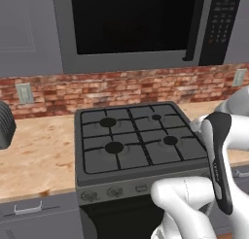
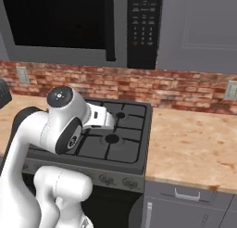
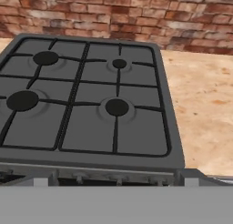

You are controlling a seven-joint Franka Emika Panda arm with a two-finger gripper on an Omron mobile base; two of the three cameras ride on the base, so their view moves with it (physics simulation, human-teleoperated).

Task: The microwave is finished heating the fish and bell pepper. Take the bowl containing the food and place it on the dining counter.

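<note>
Right base view, arm (image 2: 69, 120) folded over stove (image 2: 120, 143)

A gas stove (image 1: 138, 141) with four black burners under dark grates sits set into a light wood-look worktop (image 1: 36, 153), which runs on to both sides of it. Along the stove's front edge is a row of round knobs (image 1: 115, 191). Behind the worktop a red brick wall (image 1: 121, 90) carries a pale wall socket (image 1: 23, 93) to the left of the stove and another (image 2: 231, 90) far to the right. Below the worktop, grey drawers (image 2: 190, 199) with metal bar handles (image 2: 187, 193) flank the stove. A dark ribbed object (image 1: 6, 125) stands at the left edge of the worktop; it is cut off, perhaps a small appliance. Grey wall cabinets (image 2: 199, 28) hang above.
</note>
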